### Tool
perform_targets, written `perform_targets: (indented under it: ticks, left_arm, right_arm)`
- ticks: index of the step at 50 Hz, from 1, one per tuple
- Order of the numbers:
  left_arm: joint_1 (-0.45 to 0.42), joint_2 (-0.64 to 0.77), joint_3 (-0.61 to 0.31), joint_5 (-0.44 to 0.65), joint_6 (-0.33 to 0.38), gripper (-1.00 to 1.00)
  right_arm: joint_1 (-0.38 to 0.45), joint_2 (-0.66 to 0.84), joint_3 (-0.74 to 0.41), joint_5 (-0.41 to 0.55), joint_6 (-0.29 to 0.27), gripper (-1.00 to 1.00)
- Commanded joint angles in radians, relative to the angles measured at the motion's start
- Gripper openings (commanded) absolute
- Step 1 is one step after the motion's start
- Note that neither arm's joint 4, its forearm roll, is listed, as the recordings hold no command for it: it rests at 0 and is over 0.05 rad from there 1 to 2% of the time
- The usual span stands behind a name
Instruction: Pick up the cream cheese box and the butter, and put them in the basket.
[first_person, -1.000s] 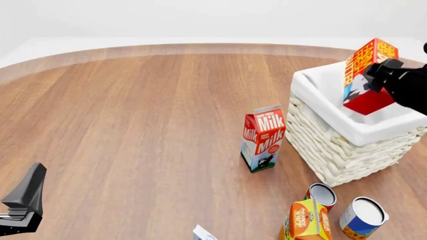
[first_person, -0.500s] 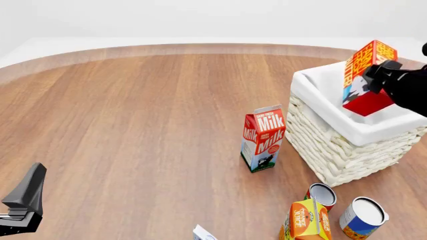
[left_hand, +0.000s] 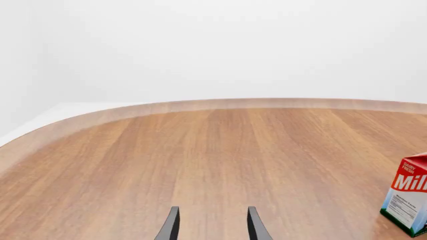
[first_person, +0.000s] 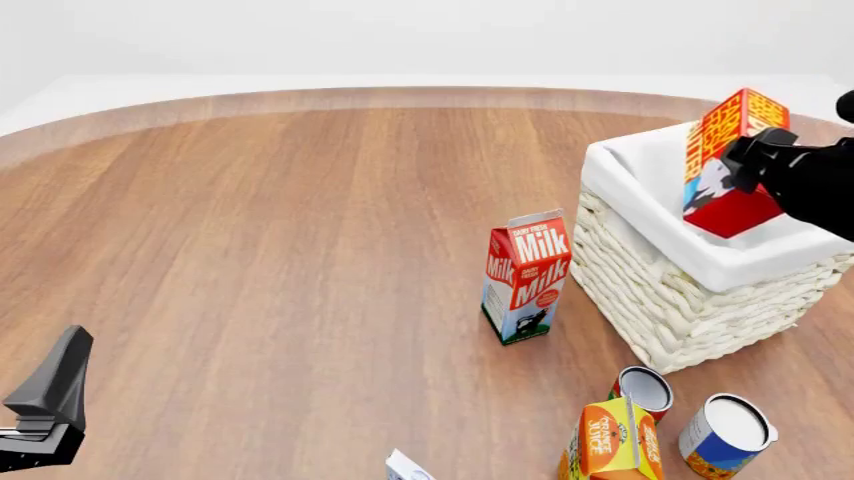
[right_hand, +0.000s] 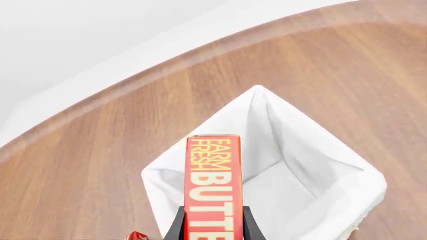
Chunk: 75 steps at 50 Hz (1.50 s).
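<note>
While gripped above the basket (first_person: 641, 205): butter (first_person: 727, 165), rim-clear.

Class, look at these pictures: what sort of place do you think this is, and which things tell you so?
Probably a simulated kitchen or grocery-packing table: a wooden table with a milk carton, a woven basket, and butter held by the right gripper.

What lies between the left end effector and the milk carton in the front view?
Only bare wooden table: nothing stands between the left end effector and the milk carton. The front view shows this, and the left wrist view agrees.
</note>
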Motion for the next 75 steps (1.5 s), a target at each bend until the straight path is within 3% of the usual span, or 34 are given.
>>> perform_targets:
  ticks: [1, 10, 18, 19, 37, 50, 64, 75]
  left_arm:
    - [0.0, 0.0, 0.0, 0.0, 0.0, 1.0]
    - [0.0, 0.0, 0.0, 0.0, 0.0, 1.0]
    - [0.0, 0.0, 0.0, 0.0, 0.0, 1.0]
    - [0.0, 0.0, 0.0, 0.0, 0.0, 1.0]
    - [0.0, 0.0, 0.0, 0.0, 0.0, 1.0]
    - [0.0, 0.0, 0.0, 0.0, 0.0, 1.0]
    - [0.0, 0.0, 0.0, 0.0, 0.0, 1.0]
    - [0.0, 0.0, 0.0, 0.0, 0.0, 1.0]
  right_arm:
    - [0.001, -0.008, -0.017, -0.003, 0.014, -1.0]
    - [0.0, 0.006, 0.015, -0.044, 0.01, -1.0]
    - [0.0, 0.002, 0.001, -0.024, -0.005, -1.0]
    - [-0.014, -0.003, -0.012, -0.012, -0.022, 1.0]
    - [0.018, -0.031, -0.015, -0.002, -0.015, 1.0]
    - [0.066, -0.1, -0.071, 0.085, -0.029, 1.0]
    - [0.173, -0.222, -0.144, 0.235, -0.055, 1.0]
    - [0.311, -0.31, -0.259, 0.401, -0.107, 1.0]
